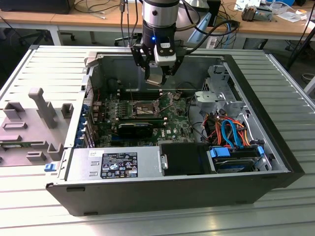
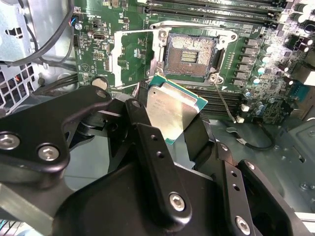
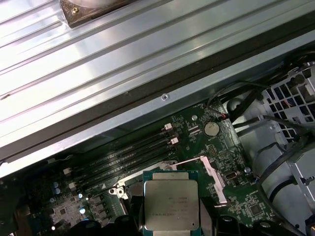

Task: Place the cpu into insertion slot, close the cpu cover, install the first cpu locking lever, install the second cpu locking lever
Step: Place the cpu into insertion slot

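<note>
cpu (image 2: 171,105) edges hidden, under end effector (image 2: 171,122)

surface: ribbed metal table (image 1: 288,105) | behind: wooden desks (image 1: 83,20) | on desks: loose cables (image 1: 93,7)

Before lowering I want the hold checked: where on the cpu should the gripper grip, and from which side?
Two opposite edges, approached from the metal-top side, as the gripper holds the cpu now. It is thin, flat and square, so edge grip leaves its underside free for the insertion slot.

Exterior view stands back, looking down over the whole open computer case (image 1: 147,189), both wrist views ride close over the motherboard (image 2: 93,54) (image 3: 197,142), sharing the cpu (image 2: 170,110) (image 3: 170,206)
</note>
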Robot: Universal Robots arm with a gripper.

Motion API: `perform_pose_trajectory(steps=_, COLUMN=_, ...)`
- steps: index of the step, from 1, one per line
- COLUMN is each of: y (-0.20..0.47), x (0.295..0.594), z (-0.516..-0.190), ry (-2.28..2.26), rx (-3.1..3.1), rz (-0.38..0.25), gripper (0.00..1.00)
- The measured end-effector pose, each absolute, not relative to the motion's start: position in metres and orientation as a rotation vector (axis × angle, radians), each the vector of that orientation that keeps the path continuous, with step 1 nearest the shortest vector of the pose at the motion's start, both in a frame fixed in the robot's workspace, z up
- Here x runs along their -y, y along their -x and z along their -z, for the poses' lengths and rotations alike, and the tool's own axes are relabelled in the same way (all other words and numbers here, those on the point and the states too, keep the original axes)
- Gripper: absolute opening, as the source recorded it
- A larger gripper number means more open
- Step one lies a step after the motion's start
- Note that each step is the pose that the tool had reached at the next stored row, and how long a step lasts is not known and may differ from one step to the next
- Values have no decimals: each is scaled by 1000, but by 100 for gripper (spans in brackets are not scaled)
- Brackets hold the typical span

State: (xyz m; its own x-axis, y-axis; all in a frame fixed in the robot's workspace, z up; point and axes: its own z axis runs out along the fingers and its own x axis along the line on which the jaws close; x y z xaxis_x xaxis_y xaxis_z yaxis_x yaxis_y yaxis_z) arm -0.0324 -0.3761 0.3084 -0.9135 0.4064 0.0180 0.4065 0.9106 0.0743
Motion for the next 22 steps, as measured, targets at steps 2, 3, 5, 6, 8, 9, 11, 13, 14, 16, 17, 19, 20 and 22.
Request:
perform_pose_trajectory(steps=2, y=32, x=376, z=-308, ry=663, rx=3067, rz=120, gripper=54)
perform_pose_trajectory(steps=3, y=32, x=376, z=-308, ry=667, rx=3066, rz=120, gripper=54)
perform_pose_trajectory(steps=5, y=32, x=376, z=-308, ry=675, rx=3064, rz=120, gripper=54)
perform_pose_trajectory(steps=6, y=32, x=376, z=-308, ry=677, rx=3064, rz=120, gripper=54)
perform_pose_trajectory(steps=8, y=32, x=376, z=-308, ry=683, rx=3063, rz=120, gripper=54)
perform_pose_trajectory(steps=9, y=32, x=376, z=-308, ry=685, rx=3062, rz=120, gripper=54)
perform_pose_trajectory(steps=11, y=32, x=376, z=-308, ry=694, rx=3060, rz=120, gripper=54)
perform_pose_trajectory(steps=13, y=32, x=376, z=-308, ry=704, rx=3058, rz=120, gripper=54)
perform_pose_trajectory(steps=14, y=32, x=376, z=-308, ry=706, rx=3058, rz=120, gripper=54)
perform_pose_trajectory(steps=16, y=32, x=376, z=-308, ry=712, rx=3057, rz=120, gripper=54)
perform_pose_trajectory(steps=17, y=32, x=376, z=-308, ry=714, rx=3056, rz=120, gripper=54)
perform_pose_trajectory(steps=19, y=32, x=376, z=-308, ry=718, rx=3055, rz=120, gripper=54)
perform_pose_trajectory(steps=20, y=32, x=376, z=-308, ry=720, rx=3055, rz=120, gripper=54)
perform_pose_trajectory(steps=22, y=32, x=376, z=-308, ry=725, rx=3054, rz=120, gripper=54)
